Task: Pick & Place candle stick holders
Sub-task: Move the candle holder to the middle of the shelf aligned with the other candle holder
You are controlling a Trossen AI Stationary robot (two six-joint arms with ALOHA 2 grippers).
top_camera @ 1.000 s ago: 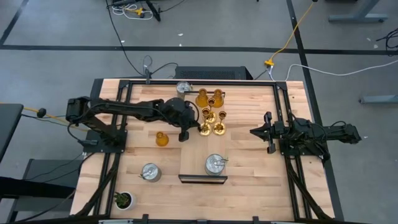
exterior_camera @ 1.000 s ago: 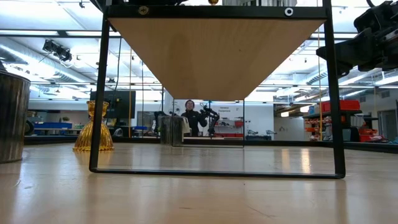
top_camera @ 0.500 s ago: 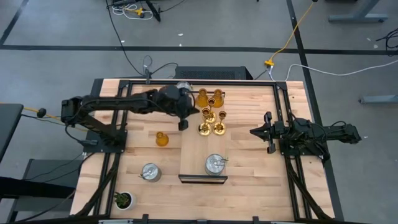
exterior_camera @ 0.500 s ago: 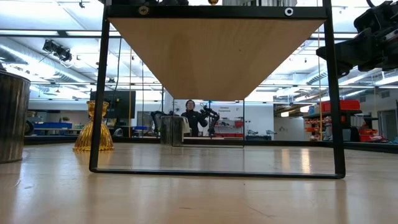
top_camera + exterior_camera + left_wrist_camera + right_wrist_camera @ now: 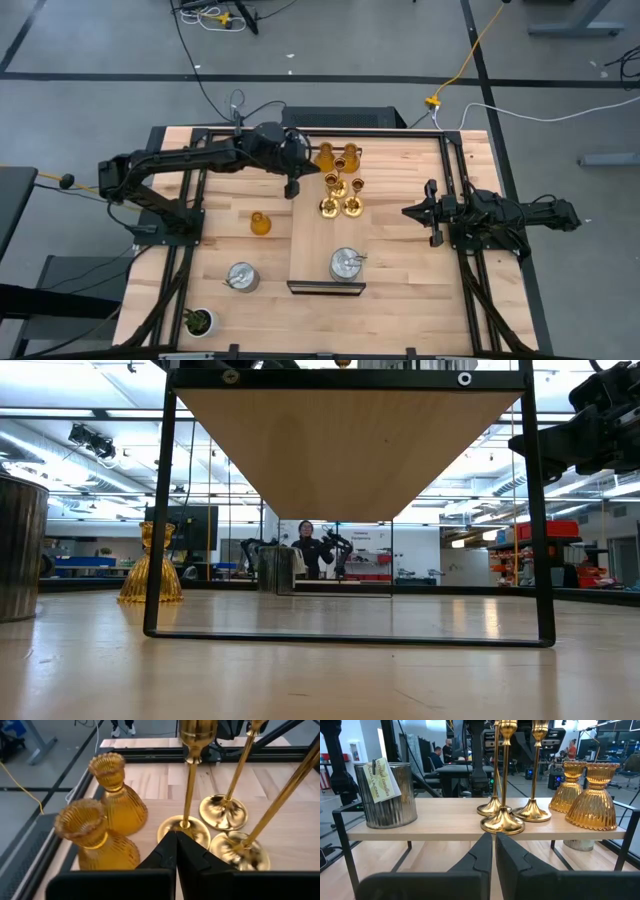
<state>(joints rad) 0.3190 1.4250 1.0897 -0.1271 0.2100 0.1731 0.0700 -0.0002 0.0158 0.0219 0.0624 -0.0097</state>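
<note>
High view: the left gripper hangs empty over the back of the raised shelf, just beside two amber holders and three gold holders grouped there; a third amber holder stands on the table left of the shelf, one silver holder sits at the shelf's front, another on the table. The right gripper waits well apart at the right rail. By my reading, the next job is fetching the amber holder from the table, so the left arm should swing clear of the thin gold stems (they would tip easily), spread its fingers, and come down around the ribbed neck rather than the flared base. The left wrist view adds what the overhead cannot: the left fingers pressed together, nothing between them, with the nearest gold base close ahead. The right wrist view shows the right fingers closed too, and a third silver holder half hidden under the shelf.
</note>
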